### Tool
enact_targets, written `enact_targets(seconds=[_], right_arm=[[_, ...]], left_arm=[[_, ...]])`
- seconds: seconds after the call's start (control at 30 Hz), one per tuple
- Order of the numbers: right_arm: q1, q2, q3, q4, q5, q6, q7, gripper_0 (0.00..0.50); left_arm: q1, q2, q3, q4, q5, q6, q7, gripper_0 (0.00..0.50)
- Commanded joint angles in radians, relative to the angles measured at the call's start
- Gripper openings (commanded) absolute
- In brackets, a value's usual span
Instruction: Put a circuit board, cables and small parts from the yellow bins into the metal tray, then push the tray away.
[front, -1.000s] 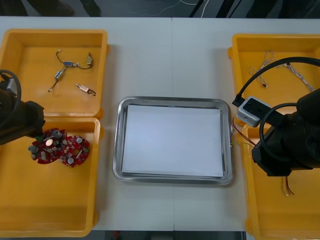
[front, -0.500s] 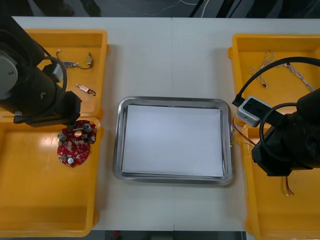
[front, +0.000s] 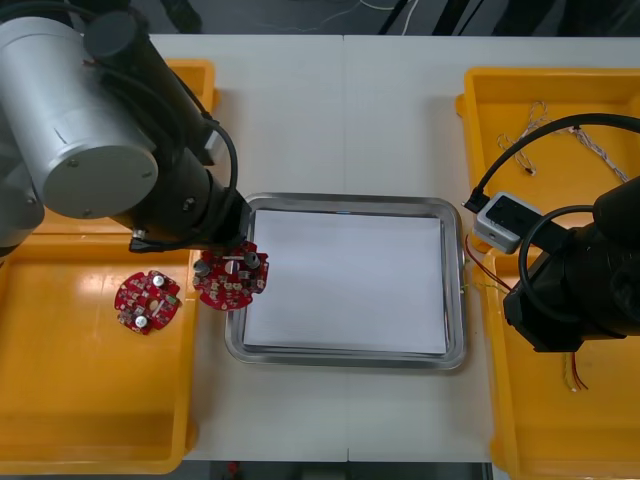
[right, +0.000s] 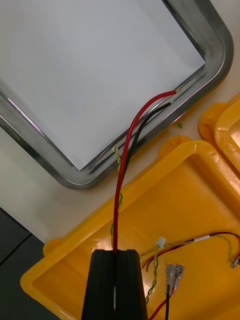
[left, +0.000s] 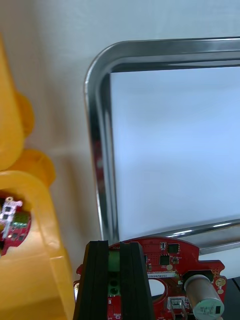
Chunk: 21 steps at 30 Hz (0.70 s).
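My left gripper (left: 119, 245) is shut on a round red circuit board (front: 231, 278), pinching the green part at its edge. The board (left: 170, 280) hangs over the left rim of the metal tray (front: 345, 202), which is white inside and holds nothing. A second red board (front: 146, 299) lies in the near left yellow bin (front: 90, 400). My right gripper (right: 114, 254) is shut on a red and black cable (right: 125, 165) above the near right bin (right: 190, 200). The cable's far end reaches the tray's rim (right: 210, 30).
The left arm (front: 90, 130) covers most of the far left bin. Thin cables (front: 540, 120) lie in the far right bin (front: 600, 90). More red and yellow cables (right: 200, 240) lie in the near right bin beside my right fingers. Bare table surrounds the tray.
The left arm has lifted one board out of the near left bin and carried it right to the tray's left rim. The other board stayed in the bin. The right arm has not moved.
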Motion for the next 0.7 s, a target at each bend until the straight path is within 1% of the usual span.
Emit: enact_targets(seconds=[0.03,0.13,0.2,0.4,0.6,0.7], right_arm=[[-0.026,0.006,0.01,-0.026,0.008,0.003,-0.03,0.0],[-0.024,0.004,0.01,-0.026,0.01,0.003,-0.03,0.0],[-0.024,0.004,0.01,-0.026,0.01,0.003,-0.03,0.0],[-0.026,0.004,0.01,-0.026,0.011,0.003,-0.03,0.0],[-0.024,0.004,0.01,-0.026,0.011,0.003,-0.03,0.0],[-0.026,0.004,0.01,-0.026,0.011,0.003,-0.03,0.0]], left_arm=[[-0.05,-0.054,-0.077,-0.022,-0.068,-0.051,0.071,0.0],[-0.05,-0.074,-0.109,-0.002,-0.096,-0.079,0.077,0.0],[-0.05,-0.099,-0.143,0.017,-0.129,-0.1,0.083,0.0],[-0.048,-0.142,-0.212,0.063,-0.202,-0.13,0.092,0.0],[-0.039,-0.151,-0.272,0.081,-0.24,-0.151,0.102,0.0],[-0.019,-0.145,-0.296,0.082,-0.266,-0.177,0.108,0.0]])
